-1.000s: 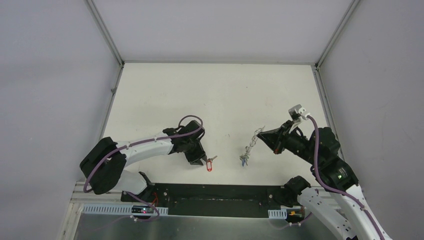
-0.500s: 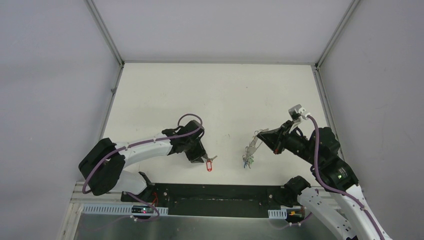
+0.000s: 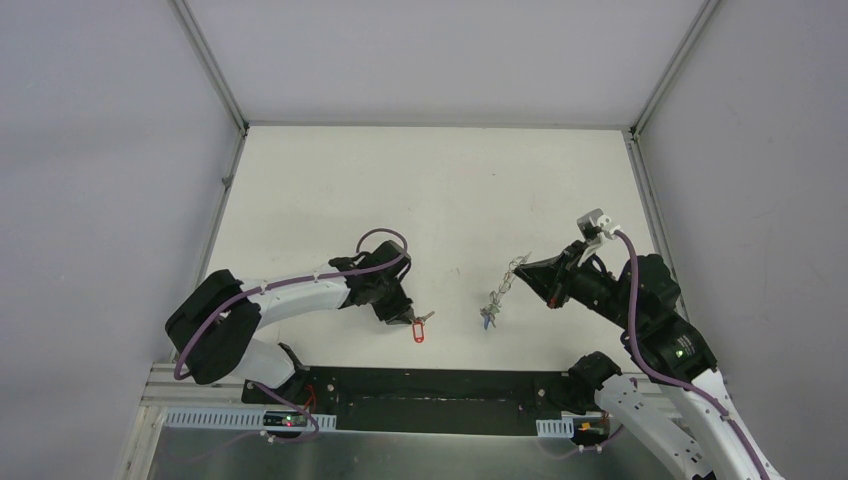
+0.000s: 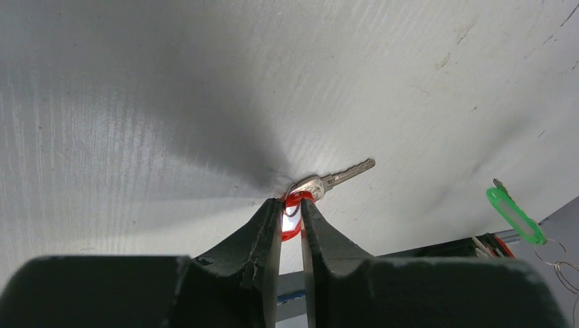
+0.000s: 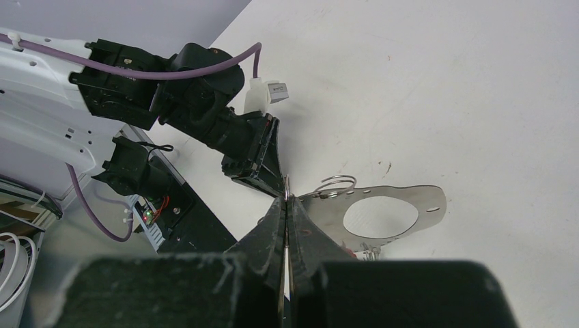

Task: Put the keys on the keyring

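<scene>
My left gripper (image 3: 403,313) is low on the table near the front edge. In the left wrist view it (image 4: 292,202) is shut on the red plastic head (image 4: 293,225) of a silvery key (image 4: 332,180) lying on the table. My right gripper (image 3: 527,268) is shut on the thin wire keyring (image 3: 513,270), seen edge-on at its fingertips (image 5: 287,197). A bunch of keys (image 3: 487,317) with blue and green heads hangs from it, just above the table. A green key head (image 4: 515,214) shows at the right of the left wrist view.
A flat silvery plate with a round hole (image 5: 410,205) and a small coiled ring (image 5: 334,183) hang beside the right fingertips. The black base rail (image 3: 420,395) runs along the near edge. Grey walls enclose the white table (image 3: 430,190).
The bunch under my right gripper swung slightly right and came back. My left arm shifted a little. The red key stayed in place.
</scene>
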Available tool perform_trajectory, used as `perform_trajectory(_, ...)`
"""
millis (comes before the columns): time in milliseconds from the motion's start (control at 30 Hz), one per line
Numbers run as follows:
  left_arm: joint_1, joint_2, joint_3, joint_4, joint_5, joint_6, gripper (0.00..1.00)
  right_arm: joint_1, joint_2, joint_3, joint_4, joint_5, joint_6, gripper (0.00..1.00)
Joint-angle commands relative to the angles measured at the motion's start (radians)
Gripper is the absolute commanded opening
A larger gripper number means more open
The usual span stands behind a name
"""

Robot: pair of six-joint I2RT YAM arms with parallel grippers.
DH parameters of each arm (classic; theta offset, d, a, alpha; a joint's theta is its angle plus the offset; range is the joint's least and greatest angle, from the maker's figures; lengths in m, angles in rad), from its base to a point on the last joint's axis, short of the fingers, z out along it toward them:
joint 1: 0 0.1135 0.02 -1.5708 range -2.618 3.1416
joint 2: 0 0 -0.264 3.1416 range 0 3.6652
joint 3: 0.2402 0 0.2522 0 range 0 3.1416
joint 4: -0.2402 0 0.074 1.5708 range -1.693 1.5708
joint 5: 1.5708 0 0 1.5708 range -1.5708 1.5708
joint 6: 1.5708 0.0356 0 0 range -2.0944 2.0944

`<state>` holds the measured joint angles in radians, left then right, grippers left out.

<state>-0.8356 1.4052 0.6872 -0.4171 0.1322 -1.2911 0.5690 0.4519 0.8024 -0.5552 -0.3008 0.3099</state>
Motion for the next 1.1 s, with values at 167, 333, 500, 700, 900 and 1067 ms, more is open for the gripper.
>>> perform_trajectory(167, 0.017, -0.019, -0.018, 0.028, -0.029, 0.002, 0.16, -0.003, -0.010, 0.023, 0.048, -0.008, 0.015, 0.00)
perform_trajectory(333, 0.020, -0.009, -0.015, 0.027, -0.023, 0.008, 0.11, -0.003, -0.010, 0.024, 0.048, -0.008, 0.013, 0.00)
perform_trajectory(500, 0.025, -0.011, -0.012, 0.027, -0.029, 0.025, 0.02, -0.003, -0.011, 0.023, 0.047, -0.009, 0.014, 0.00)
perform_trajectory(700, 0.034, -0.050, -0.008, 0.025, -0.044, 0.068, 0.00, -0.003, -0.009, 0.024, 0.040, -0.009, 0.009, 0.00)
perform_trajectory(900, 0.042, -0.203, 0.019, -0.006, -0.118, 0.184, 0.00, -0.003, -0.001, 0.032, 0.040, -0.008, -0.003, 0.00)
perform_trajectory(1067, 0.043, -0.345, 0.077, -0.022, -0.176, 0.375, 0.00, -0.003, 0.016, 0.036, 0.055, -0.019, -0.003, 0.00)
